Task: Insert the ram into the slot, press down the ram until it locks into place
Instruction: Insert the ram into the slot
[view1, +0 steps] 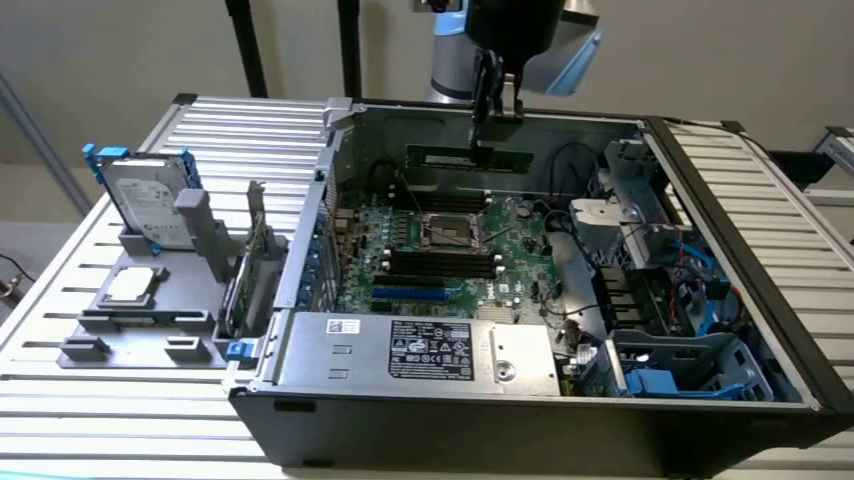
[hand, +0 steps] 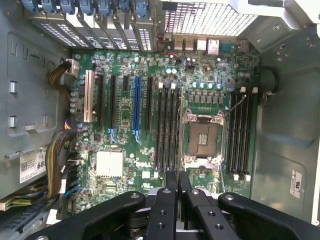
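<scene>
Jaws were clenched on the ram (view1: 447, 156), pinching it at the middle, and the stick hung level in the air over the far side of the open computer case (view1: 747, 230) on the slatted table (view1: 80, 300). It was well clear of the motherboard (view1: 514, 225), touching nothing below! From the wrist view the closed jaws looked straight down on the board, roughly in line with the bank of four long black sockets (hand: 169, 125) beside the CPU socket (hand: 204, 137). A matching bank (hand: 239, 132) sat on the socket's other side. Which one was the slot (view1: 441, 262) meant for this stick, I couldn't tell. Every black socket looked empty, with no stick seated anywhere. So by my reading, the pick-up was done and the stick was carried over the case. The insertion and the press down to lock were both left undone.
</scene>
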